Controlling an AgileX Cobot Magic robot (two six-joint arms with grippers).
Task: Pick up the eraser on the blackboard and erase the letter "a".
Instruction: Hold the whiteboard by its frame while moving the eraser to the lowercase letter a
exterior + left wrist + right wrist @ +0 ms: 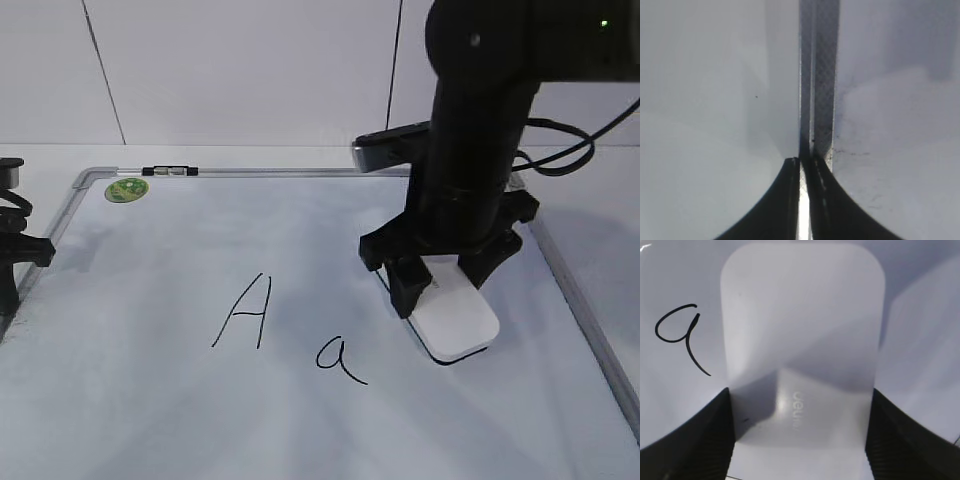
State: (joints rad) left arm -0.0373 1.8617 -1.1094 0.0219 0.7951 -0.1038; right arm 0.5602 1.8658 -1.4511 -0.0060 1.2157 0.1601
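The white eraser (460,315) lies on the blackboard (150,420), right of the handwritten letter "a" (340,358). My right gripper (443,285) comes straight down over the eraser's far half, one finger pressed against each long side, shut on it. In the right wrist view the eraser (800,330) fills the middle, grey lettering near the jaws, and the gripper (800,440) clasps it; the letter "a" (680,332) sits just left of it. My left gripper (20,250) hovers at the board's left edge, shut (802,162) and empty over the frame.
A capital "A" (245,312) is written left of the small letter. A green sticker (126,189) and a black-and-silver clip (170,171) sit at the board's far left corner. The grey frame (820,75) runs under the left gripper. A cable trails behind the right arm.
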